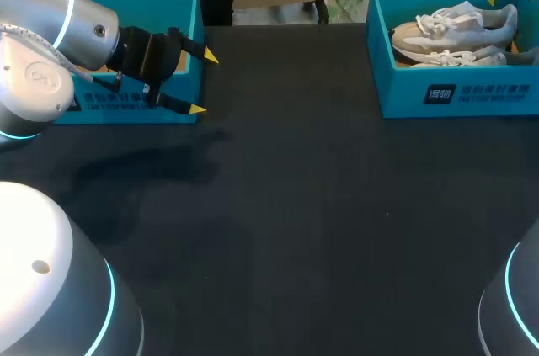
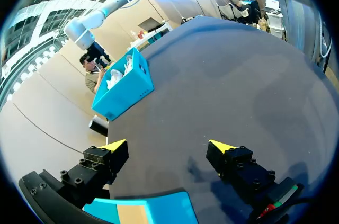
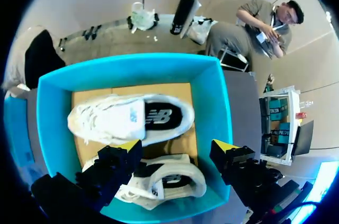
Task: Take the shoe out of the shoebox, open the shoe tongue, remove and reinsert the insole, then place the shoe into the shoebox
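Shoe (image 1: 459,23), lengthwise across shoebox (image 1: 404,91), toe perhaps pointing left

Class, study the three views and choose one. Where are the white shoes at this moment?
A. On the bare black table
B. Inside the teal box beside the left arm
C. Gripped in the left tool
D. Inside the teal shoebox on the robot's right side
D: both white shoes lie inside the teal shoebox at the robot's right, and the right wrist view shows them there with the right tool open over them.
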### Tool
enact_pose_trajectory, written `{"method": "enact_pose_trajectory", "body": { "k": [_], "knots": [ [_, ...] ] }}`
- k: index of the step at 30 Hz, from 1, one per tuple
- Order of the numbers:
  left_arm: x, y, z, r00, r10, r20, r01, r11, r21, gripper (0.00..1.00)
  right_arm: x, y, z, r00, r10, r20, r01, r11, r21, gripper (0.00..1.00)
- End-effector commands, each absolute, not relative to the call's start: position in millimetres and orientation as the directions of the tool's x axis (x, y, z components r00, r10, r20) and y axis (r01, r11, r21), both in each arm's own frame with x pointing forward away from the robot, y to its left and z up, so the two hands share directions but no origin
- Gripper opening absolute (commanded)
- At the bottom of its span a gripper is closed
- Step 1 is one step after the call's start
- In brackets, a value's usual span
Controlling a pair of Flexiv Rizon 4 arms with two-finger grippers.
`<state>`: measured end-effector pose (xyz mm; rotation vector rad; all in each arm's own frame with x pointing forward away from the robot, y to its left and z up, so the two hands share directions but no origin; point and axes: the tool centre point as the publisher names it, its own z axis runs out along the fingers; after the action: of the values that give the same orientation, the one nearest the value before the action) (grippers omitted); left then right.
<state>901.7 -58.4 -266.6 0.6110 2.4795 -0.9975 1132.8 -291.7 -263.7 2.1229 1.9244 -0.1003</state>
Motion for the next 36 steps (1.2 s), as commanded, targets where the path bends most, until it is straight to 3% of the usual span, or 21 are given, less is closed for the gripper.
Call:
{"method": "enact_pose_trajectory", "body": {
  "k": [1,6,11,18,25,30,36],
  "knots": [
    [900.8,-58.0,-266.3,-0.826,0.246,-0.508,0.529,0.652,-0.544,1.0,1108.1,-281.3,-251.0,0.101,0.968,-0.228,0.978,-0.054,0.202,0.88],
    [912.0,-63.3,-243.6,-0.874,0.133,-0.467,0.419,0.694,-0.586,1.0,1091.0,-268.8,-244.1,0.06,0.973,-0.222,0.98,-0.016,0.198,0.89],
    [926.2,-67.3,-242.6,-0.899,0.07,-0.432,0.32,0.778,-0.54,1.0,1079.2,-259.9,-242.6,0.023,0.975,-0.223,0.98,0.022,0.198,1.0],
    [936.3,-62.7,-235.2,-0.912,-0.08,-0.403,0.148,0.852,-0.502,1.0,1067.9,-253.9,-235.8,-0.014,0.973,-0.23,0.976,0.064,0.21,1.0],
    [940.4,-56.2,-224.4,-0.897,-0.246,-0.366,-0.031,0.864,-0.503,1.0,1053.3,-251.0,-235.0,-0.041,0.974,-0.225,0.972,0.091,0.218,1.0],
    [945.8,-48.9,-221.5,-0.877,-0.439,-0.196,-0.306,0.824,-0.477,1.0,1044.4,-252.8,-233.8,-0.077,0.956,-0.283,0.971,0.136,0.197,1.0],
    [945.8,-48.9,-221.5,-0.877,-0.439,-0.196,-0.306,0.824,-0.477,1.0,1044.4,-252.8,-233.8,-0.077,0.956,-0.283,0.971,0.136,0.197,1.0]
  ]
}}
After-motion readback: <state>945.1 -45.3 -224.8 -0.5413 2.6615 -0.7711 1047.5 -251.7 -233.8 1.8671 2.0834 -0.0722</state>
